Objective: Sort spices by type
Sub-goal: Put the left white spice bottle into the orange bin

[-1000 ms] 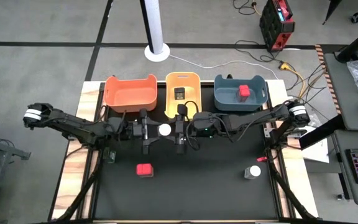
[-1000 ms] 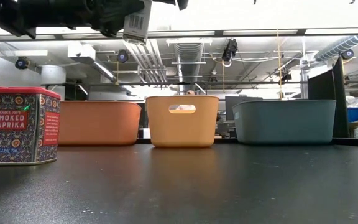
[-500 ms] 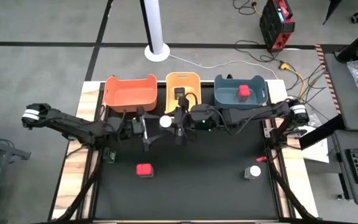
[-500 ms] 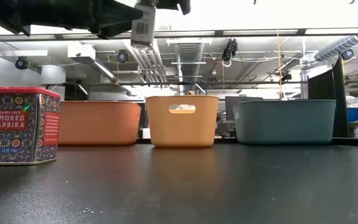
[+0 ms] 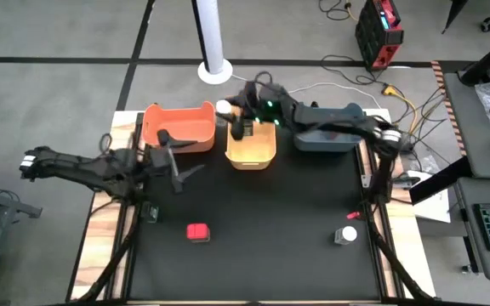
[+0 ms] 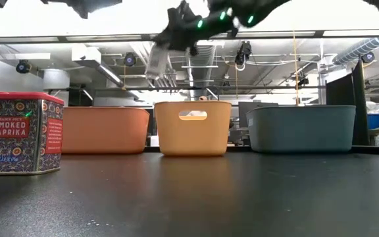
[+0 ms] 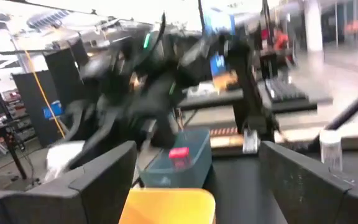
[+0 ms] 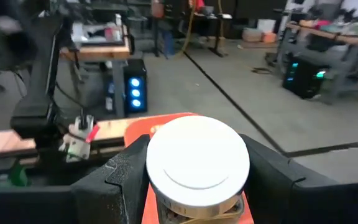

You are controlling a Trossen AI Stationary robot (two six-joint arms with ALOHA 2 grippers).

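My right gripper reaches from the table's right over the yellow bin and is shut on a clear white-capped jar, which hangs high near the orange bin's far right corner. My left gripper stands open in front of the orange bin, nothing between its fingers. A red paprika tin and a second white-capped jar stand on the black mat. A red box lies in the blue bin. My right gripper pinches the jar's clear body just under the white cap between its two fingers, one on each side. The fingers come about level from the table's right. The jar is lifted clear, high above the bins and tilted.
Three bins stand in a row along the far edge: orange, yellow, blue. The right arm stretches across the blue and yellow bins. A white post rises behind the bins.
My left gripper has opened, let go of the jar and drawn back toward the table's left, rising. My right gripper, still shut on the jar, has swung it from mid-table toward the far edge, over the yellow bin to the orange bin's corner.
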